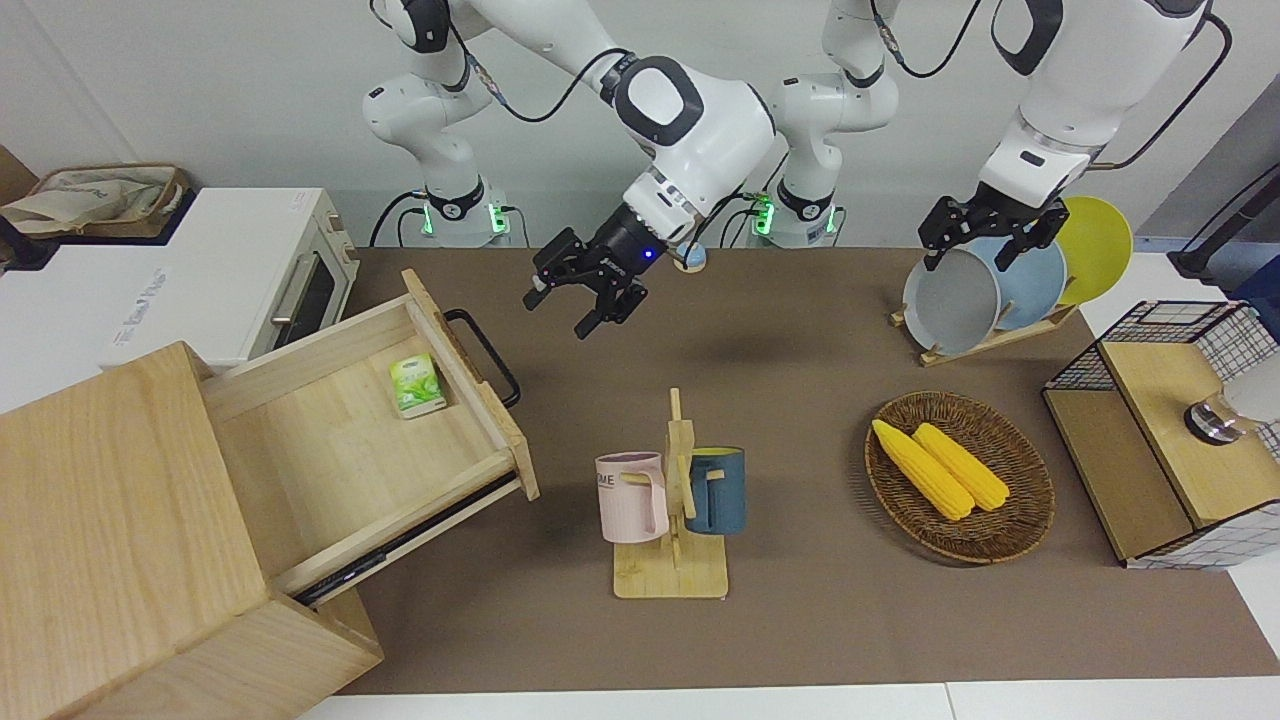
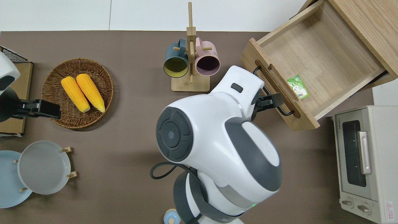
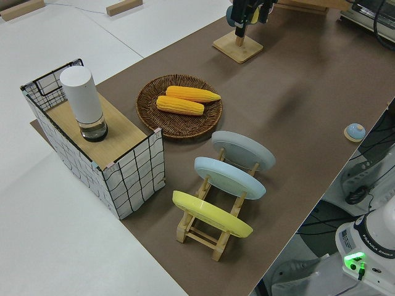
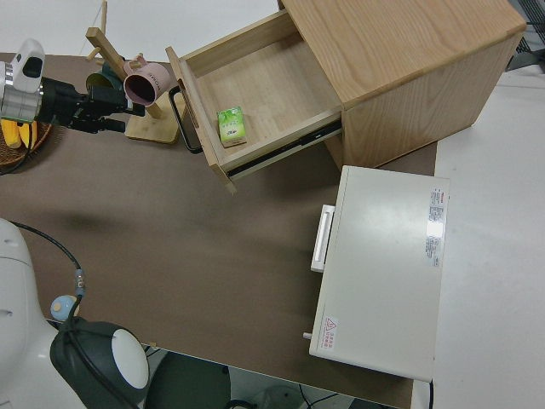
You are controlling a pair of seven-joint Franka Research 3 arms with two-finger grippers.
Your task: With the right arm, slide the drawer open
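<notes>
One drawer (image 1: 370, 440) is seen pulled well out of the large wooden box (image 1: 120, 540) at the right arm's end of the table, with its black bar handle (image 1: 485, 355) free and a single small green packet (image 1: 417, 385) lying inside near the drawer front. Two mugs, one pink (image 1: 632, 497) and one blue (image 1: 716, 490), are hung on one wooden mug stand (image 1: 672, 570); two corn cobs (image 1: 940, 468) are laid in one wicker basket (image 1: 1020, 510); three plates (image 3: 233, 176) are stood in a rack. A white toaster oven (image 1: 240, 275) is placed beside the box, nearer to the robots. The right gripper (image 1: 580, 300) is held in the air with its fingers spread and nothing between them, away from the handle. The left arm is parked.
</notes>
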